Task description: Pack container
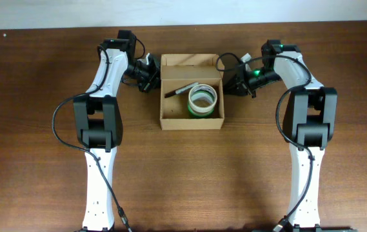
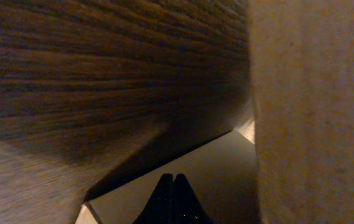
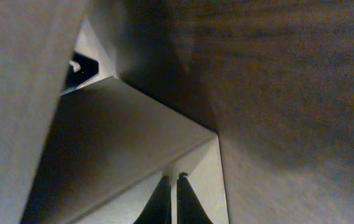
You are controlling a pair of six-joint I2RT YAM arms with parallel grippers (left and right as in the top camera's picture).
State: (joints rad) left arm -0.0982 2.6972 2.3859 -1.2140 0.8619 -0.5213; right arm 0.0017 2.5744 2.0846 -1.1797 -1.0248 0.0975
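Two robot arms flank the container [image 1: 191,122], an open tan cardboard box at the centre of a dark wooden table [image 1: 41,180]. Seen from overhead, the left gripper [image 1: 148,74] sits just beside the box's 9 o'clock wall, and the right gripper [image 1: 236,82] sits just beside its 3 o'clock wall. Inside the box lie tape rolls [image 1: 203,100] towards 4 o'clock and a black marker [image 1: 183,90] towards 10 o'clock.

In the left wrist view, the jaws are pressed together over the box's back lid [image 2: 214,168]. In the right wrist view, the jaws are nearly together, leaving only a thin slit above the same lid. Whether either pair actually pinches cardboard cannot be told.

The box already looks filled, so the step in hand is probably closing it. To do this well, both grippers should lift the back lid evenly and swing it forward, over the box. Uneven pushing from 9 or 3 o'clock could slide the light box sideways. The lid should also clear the tape rolls before being pressed flat.
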